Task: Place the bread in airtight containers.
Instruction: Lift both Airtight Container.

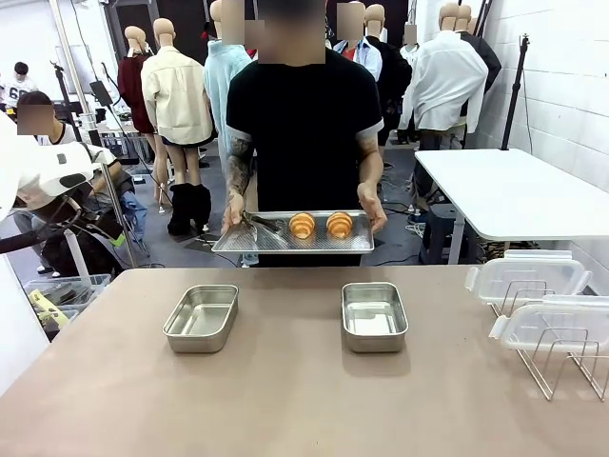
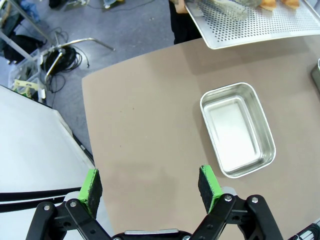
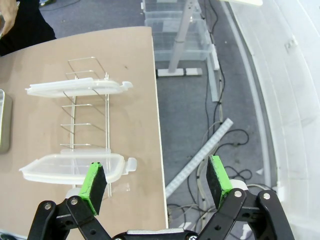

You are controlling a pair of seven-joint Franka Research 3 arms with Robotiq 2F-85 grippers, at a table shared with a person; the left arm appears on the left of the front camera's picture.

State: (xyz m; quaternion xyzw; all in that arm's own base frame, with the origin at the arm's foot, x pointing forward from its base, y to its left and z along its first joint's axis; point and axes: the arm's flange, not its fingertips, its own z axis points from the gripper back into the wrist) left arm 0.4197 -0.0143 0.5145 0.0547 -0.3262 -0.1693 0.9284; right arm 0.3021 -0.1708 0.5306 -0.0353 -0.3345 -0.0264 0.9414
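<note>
Across the tabletop a person in a black shirt holds a perforated steel tray level above the far edge, one hand at one end and the other hand at the opposite end. The bread rides on that tray: one croissant sits just beside the second croissant, with a pair of tongs lying near them. Down on the tabletop, two steel tins wait with nothing inside them, the left tin and the right tin, well apart. Off to the robot's right, two clear lids, the far lid and the near lid, rest on a wire rack. The left arm's fingers hover spread wide over bare tabletop, near the left tin, holding nothing. The right arm's fingers are spread wide too, empty, straddling the tabletop's side edge beside the near lid.
</note>
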